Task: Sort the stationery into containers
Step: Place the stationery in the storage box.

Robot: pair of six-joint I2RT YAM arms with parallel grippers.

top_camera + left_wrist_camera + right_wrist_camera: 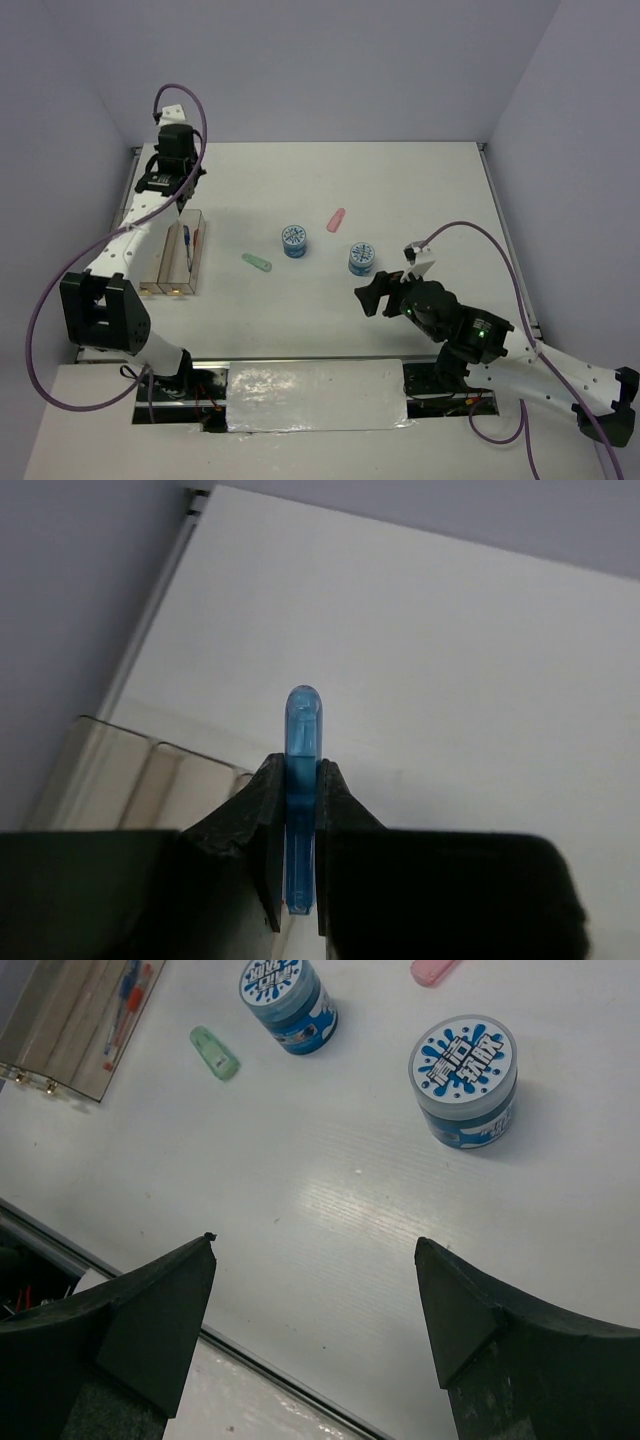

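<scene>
Centre of the left wrist view: a light-blue bar (302, 730) stands pinched in the tightly closed left claw (300, 780), over the bench (450, 680), with the amber bins (130, 780) at lower left (pens (187, 238) lie in one). It seems mid-delivery; next it needs lining up over a compartment, lowering, then releasing. Right claw (378, 297), lower right of the overhead view, gapes wide, empty.

White table (430, 190), matte, evenly lit. Pale lilac walls (330, 60) close it in on 3 sides.

Clamped upright: light-blue bar (302, 770); pens (187, 238) seemingly in bin (194, 268).
</scene>
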